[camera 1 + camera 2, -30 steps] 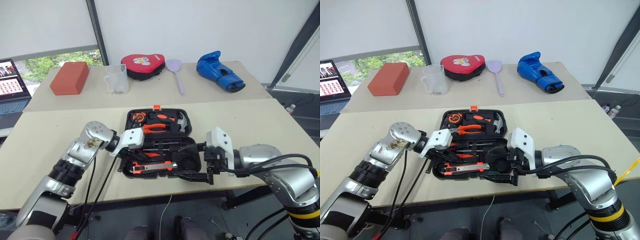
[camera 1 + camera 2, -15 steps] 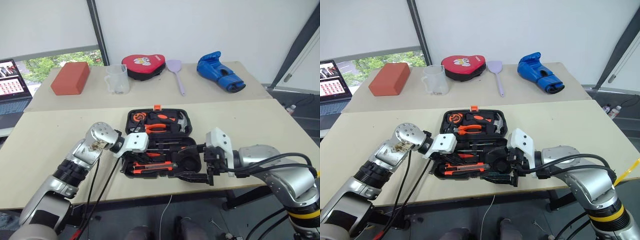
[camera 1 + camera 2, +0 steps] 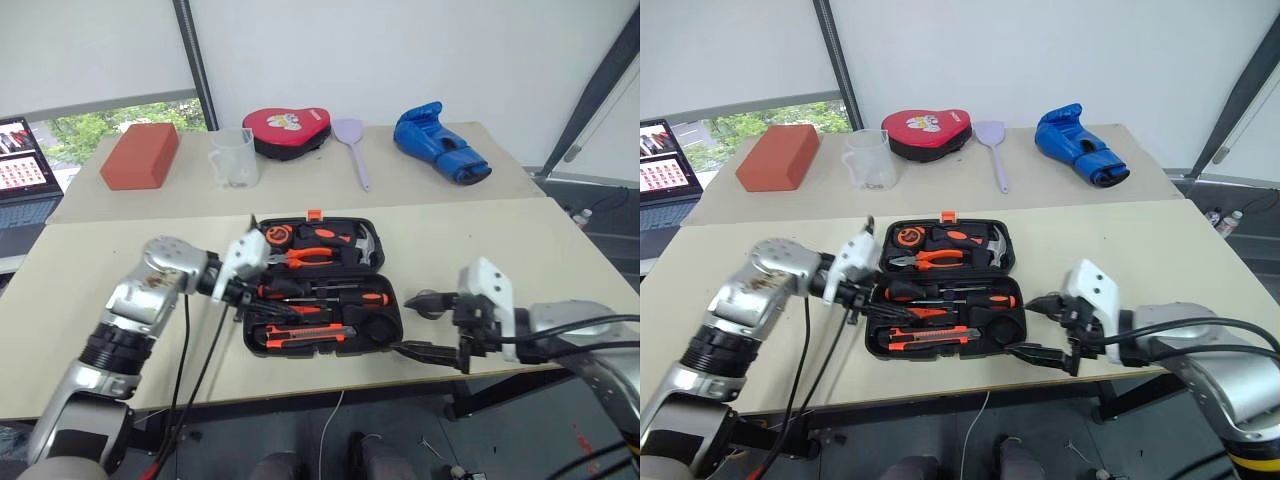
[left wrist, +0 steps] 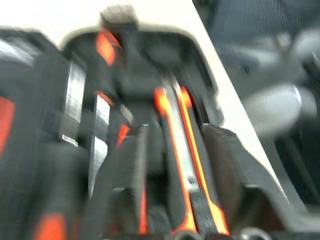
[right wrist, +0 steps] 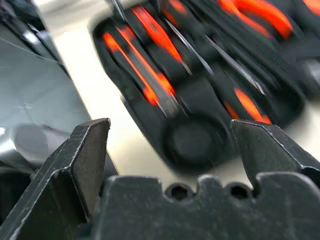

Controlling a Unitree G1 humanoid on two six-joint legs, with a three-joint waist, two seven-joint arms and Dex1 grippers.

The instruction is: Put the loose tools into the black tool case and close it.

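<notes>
Table (image 3: 480,240), open tool case (image 3: 390,318), right gripper (image 5: 175,145) spread

red brick (image 3: 140,156), clear jug (image 3: 234,157), red mitt (image 3: 287,131), lilac spatula (image 3: 353,145), blue glove (image 3: 438,143)

Even, soft daylight fills the head views, with a bright window beyond the far left of the open black plastic hinged tool case (image 3: 320,285). Shadows under it are faint. Both wrist views are smeared by motion blur, the orange-and-black tools inside streaked.
</notes>
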